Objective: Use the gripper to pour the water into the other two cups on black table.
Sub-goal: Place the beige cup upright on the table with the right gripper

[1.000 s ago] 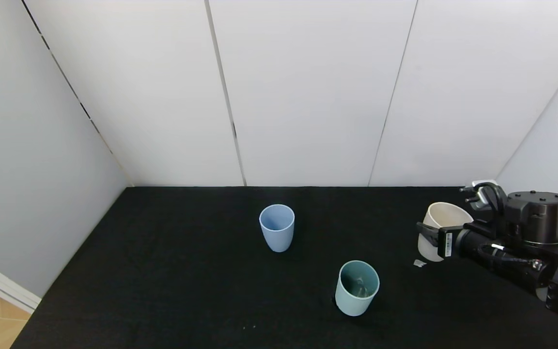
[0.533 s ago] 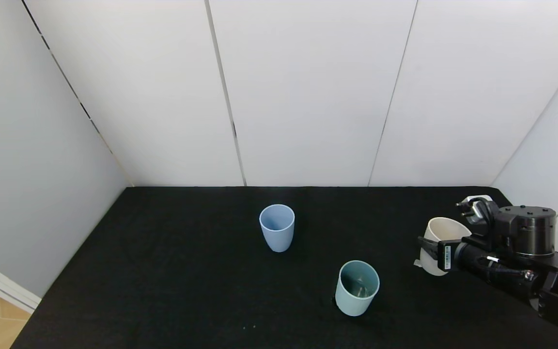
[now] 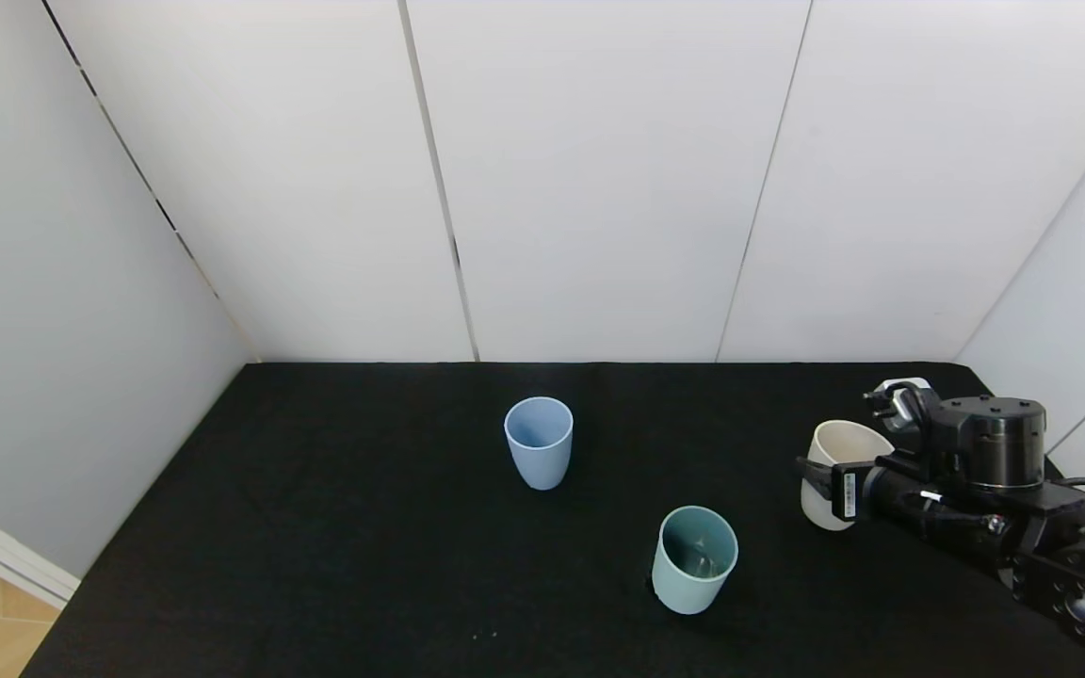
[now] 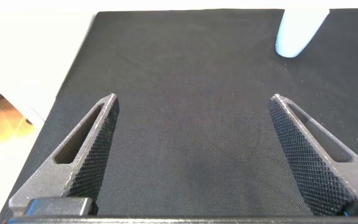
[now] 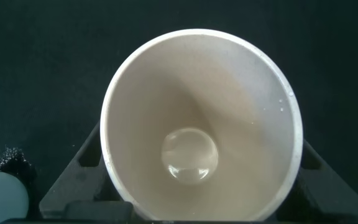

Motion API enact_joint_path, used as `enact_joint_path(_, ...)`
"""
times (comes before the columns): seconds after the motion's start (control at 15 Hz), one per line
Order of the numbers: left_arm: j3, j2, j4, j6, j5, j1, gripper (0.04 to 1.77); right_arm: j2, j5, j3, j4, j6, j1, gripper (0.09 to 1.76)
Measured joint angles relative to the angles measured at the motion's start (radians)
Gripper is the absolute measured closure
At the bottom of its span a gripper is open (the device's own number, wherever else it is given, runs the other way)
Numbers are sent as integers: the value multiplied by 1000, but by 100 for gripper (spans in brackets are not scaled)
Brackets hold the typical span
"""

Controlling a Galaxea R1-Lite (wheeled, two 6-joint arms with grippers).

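Note:
On the black table, the periwinkle blue cup stands mid-table. The mint-teal cup stands nearer, to its right, with a faint glint of water inside. My right gripper at the table's right side is shut on the cream-beige cup, held nearly upright and low over the table. In the right wrist view the cream cup sits between the fingers, with a small pool of water at its bottom. My left gripper is open and empty over bare table.
White wall panels stand behind and beside the table. In the left wrist view the blue cup is far ahead of the open fingers. In the right wrist view the teal cup shows at the corner beside a wet patch.
My right gripper has lowered the cream cup and moved it slightly left, towards the table. The blue and teal cups have not moved.

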Motion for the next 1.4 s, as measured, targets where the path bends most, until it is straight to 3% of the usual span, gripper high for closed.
enact_joint_path(0.73,0,0,0,0,0,0,9,56,1,-20,0,-1,4,55)
enact_joint_path(1.0,0,0,0,0,0,0,9,63,1,-27,0,-2,1,37)
enact_joint_path(1.4,0,0,0,0,0,0,9,47,0,-27,-9,-5,2,25)
